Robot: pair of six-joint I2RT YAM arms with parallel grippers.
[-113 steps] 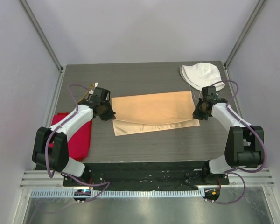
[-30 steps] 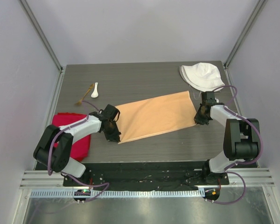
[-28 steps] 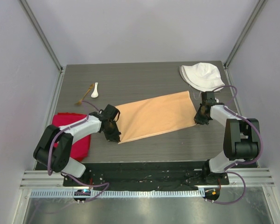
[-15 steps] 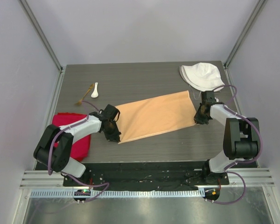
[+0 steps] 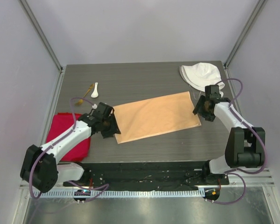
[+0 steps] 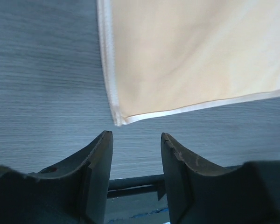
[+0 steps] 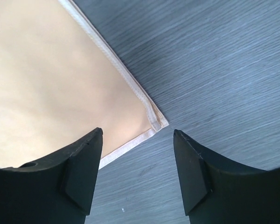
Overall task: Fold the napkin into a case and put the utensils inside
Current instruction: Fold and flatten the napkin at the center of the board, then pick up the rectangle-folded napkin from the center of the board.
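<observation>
1. Peach-orange folded cloth napkin [image 5: 156, 116] lies flat at the centre of the dark wood-grain tabletop [image 5: 144, 79].
2. Left hand [image 6: 134, 140] and right hand [image 7: 137, 135], both partly open and empty, hover over its end corners.
3. Small white spoon [image 5: 94, 89] and thin gold fork [image 5: 87, 91] rest near the far-left corner.

Colour log, things on the table [image 5: 144, 79].
The napkin [image 5: 156, 115] is plain peach-orange with a slight sheen and a paler cream hem; the table is dark grey with fine wood-grain streaks. The cloth [image 5: 67, 135] is solid bright red, the hat [image 5: 201, 74] white, the spoon [image 5: 94, 89] white, the fork [image 5: 86, 92] gold. The left end effector [image 5: 111, 128] and the right end effector [image 5: 201, 109] are matt black.
</observation>
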